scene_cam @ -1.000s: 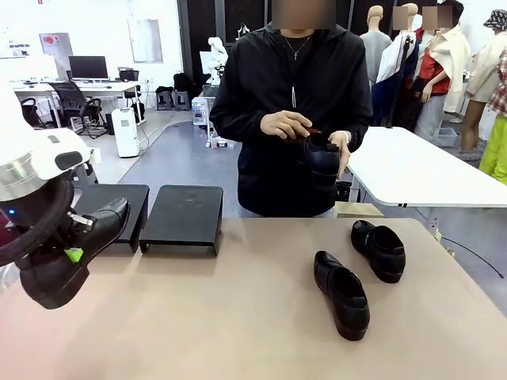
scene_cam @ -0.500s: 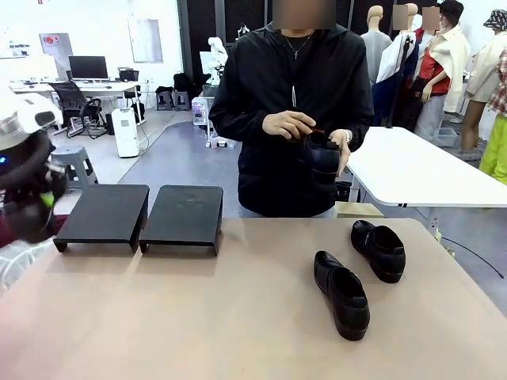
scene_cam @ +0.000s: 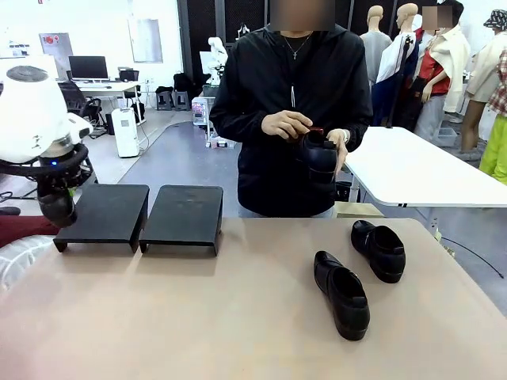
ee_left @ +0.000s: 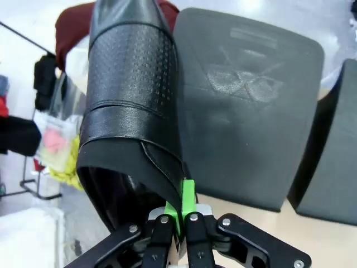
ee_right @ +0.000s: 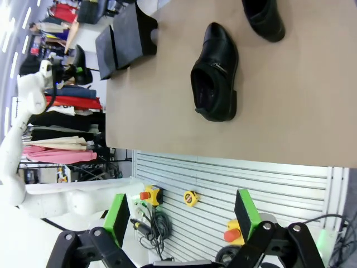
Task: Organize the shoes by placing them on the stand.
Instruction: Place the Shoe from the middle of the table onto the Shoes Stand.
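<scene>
Pinching a shoe by its collar, the left gripper has its fingers closed on it, the stand beyond the fingertips. The right gripper is spread open, with a second shoe well beyond its fingertips.

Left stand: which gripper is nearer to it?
Left. The left gripper, shut on a shoe, hangs right at the left stand's outer edge. The right gripper is open far off, beyond the table's edge, a loose shoe lying between.
</scene>
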Robot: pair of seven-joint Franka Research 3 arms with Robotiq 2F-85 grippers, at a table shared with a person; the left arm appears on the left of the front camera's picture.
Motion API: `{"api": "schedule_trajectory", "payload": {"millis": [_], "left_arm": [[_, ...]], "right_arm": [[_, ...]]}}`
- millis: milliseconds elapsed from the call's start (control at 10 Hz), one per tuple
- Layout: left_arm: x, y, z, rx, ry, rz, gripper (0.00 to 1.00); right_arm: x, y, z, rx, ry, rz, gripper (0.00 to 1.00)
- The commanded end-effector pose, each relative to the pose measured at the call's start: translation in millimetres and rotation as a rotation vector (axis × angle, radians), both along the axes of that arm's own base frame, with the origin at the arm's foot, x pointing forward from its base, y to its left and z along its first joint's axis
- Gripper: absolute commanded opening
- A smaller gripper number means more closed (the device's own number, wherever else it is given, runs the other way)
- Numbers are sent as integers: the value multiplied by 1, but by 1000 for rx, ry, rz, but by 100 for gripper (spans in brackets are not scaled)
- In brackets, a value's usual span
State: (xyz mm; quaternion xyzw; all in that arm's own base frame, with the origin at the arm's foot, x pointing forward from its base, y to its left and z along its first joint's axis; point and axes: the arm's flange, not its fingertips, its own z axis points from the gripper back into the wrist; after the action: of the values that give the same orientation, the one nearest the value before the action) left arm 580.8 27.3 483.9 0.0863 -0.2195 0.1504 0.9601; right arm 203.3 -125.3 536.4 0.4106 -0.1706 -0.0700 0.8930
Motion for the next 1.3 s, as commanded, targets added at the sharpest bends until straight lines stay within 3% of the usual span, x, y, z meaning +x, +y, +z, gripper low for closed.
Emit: {"api": "schedule_trajectory", "payload": {"millis": [0, 200, 300, 400, 500, 700, 1200], "left_arm": [[-15, -1, 12, 17, -30, -42, 0], [-15, -1, 12, 17, -30, -42, 0], [1, -2, -2, 1, 4, -9, 0], [5, -11, -7, 38, -93, -142, 0], [13, -18, -11, 120, -122, -103, 0], [20, -24, -16, 197, -180, -174, 0], [32, -25, -42, 221, -101, -181, 0]], "right_arm": [[1, 0, 2, 25, -31, 17, 100], [1, 0, 2, 25, -31, 17, 100], [1, 0, 2, 25, -31, 17, 100], [1, 0, 2, 25, -31, 17, 100], [1, 0, 2, 25, -31, 17, 100], [1, 0, 2, 25, -31, 17, 100], [1, 0, 2, 25, -31, 17, 100]]}}
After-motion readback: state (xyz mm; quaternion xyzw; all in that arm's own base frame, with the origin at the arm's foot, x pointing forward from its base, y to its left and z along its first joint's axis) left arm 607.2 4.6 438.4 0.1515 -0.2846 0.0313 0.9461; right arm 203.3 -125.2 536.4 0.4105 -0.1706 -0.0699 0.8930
